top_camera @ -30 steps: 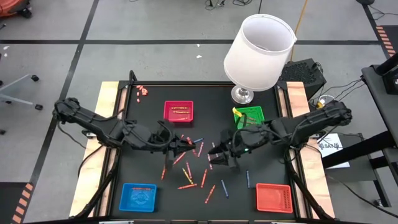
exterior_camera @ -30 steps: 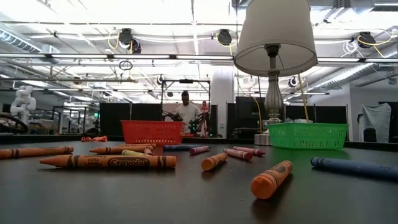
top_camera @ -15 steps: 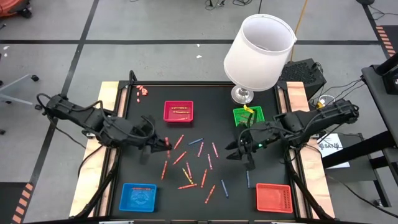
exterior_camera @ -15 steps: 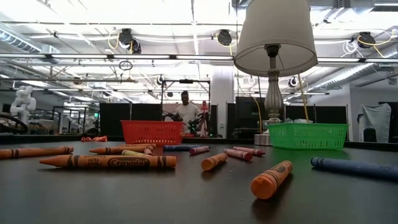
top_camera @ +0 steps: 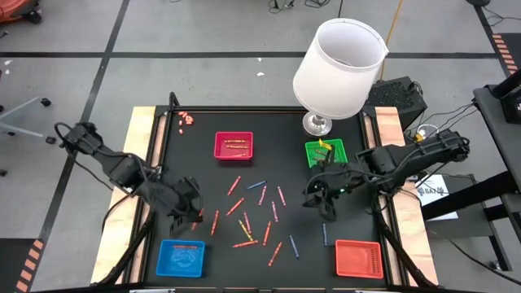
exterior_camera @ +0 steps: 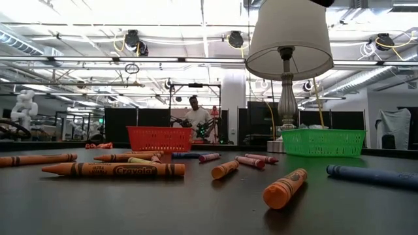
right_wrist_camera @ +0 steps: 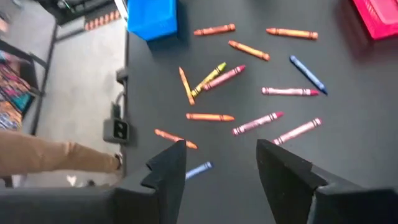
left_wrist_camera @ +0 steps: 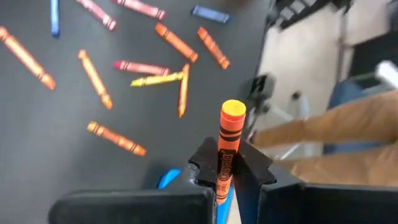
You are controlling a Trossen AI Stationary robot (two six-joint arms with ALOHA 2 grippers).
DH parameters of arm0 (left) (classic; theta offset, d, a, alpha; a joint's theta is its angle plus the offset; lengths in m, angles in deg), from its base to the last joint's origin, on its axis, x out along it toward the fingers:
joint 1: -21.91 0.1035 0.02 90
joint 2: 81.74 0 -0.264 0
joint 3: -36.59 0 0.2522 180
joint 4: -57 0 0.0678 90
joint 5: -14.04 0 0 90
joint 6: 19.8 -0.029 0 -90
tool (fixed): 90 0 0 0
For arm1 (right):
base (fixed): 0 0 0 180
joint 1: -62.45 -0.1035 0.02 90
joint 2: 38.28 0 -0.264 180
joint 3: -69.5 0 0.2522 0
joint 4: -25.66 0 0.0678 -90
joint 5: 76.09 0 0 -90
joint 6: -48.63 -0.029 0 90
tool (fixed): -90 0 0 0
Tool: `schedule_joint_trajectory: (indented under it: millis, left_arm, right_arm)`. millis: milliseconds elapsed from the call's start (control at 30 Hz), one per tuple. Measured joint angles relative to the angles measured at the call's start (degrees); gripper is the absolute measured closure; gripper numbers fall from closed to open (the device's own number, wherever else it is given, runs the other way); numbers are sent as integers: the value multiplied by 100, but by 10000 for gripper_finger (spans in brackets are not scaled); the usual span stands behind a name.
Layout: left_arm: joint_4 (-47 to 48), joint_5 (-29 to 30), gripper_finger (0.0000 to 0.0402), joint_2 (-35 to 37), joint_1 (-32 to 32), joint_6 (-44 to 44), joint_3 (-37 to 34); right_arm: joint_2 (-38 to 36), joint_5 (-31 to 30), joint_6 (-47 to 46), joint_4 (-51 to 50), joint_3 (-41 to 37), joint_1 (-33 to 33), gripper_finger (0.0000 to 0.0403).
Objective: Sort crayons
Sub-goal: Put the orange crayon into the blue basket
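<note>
My left gripper (left_wrist_camera: 225,169) clenches an orange crayon (left_wrist_camera: 227,146); my right gripper (right_wrist_camera: 217,155) is released. Most crayons (top_camera: 256,213) remain loose on the worktop (top_camera: 203,175), toward six o'clock of the red tray (top_camera: 234,146).

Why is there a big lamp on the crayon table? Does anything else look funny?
The lamp stands at the table's far edge beside the green tray, odd for sorting. A few orange bits lie apart in the far left corner.

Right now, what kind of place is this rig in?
Probably a robotics lab or workshop: a large hall with exposed ceiling lights, other equipment benches behind, a person working there, and floor tape lines around the table.
</note>
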Motion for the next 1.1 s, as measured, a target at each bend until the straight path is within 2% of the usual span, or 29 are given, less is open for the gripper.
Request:
schedule_joint_trajectory:
  millis: [167,400,733,1100]
  left_arm:
    - [356,-182,379,-285,-385,-3,0]
    - [363,-350,379,-916,-841,0,0]
    - [331,-694,379,-1966,-1267,-122,0]
    - [333,-804,379,-2935,-1807,-117,-2]
  right_arm:
    - [0,-4,416,-175,0,0,223]
    - [0,-17,837,-210,0,2,223]
    - [0,-7,874,-375,0,2,222]
    - [0,1,842,-381,0,0,222]
